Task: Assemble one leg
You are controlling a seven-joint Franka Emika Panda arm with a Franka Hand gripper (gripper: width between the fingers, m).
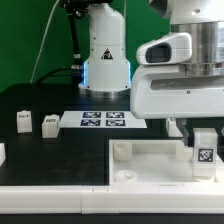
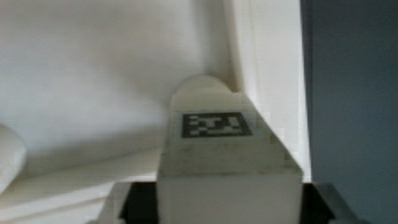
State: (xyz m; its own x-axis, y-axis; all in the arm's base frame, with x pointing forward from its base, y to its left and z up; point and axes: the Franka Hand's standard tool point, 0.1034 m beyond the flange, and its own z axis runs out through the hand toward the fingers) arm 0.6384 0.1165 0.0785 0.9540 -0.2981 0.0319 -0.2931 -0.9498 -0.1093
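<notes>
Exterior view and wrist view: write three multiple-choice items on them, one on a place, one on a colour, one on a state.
1. Where is the leg that the gripper carries?
A. Over the white tray-like piece, at the exterior view's right
B. On the marker board
C. On the table at the exterior view's left

2. What colour is the table?
A. Red
B. Black
C. Yellow

3. What state is the gripper in?
A. Open and empty
B. Out of view
C. Shut on the leg

Answers: 1 A, the tagged leg shows over the piece's right part. 2 B, the surface around the parts is black. 3 C, the wrist view shows the leg between the fingers.
</notes>
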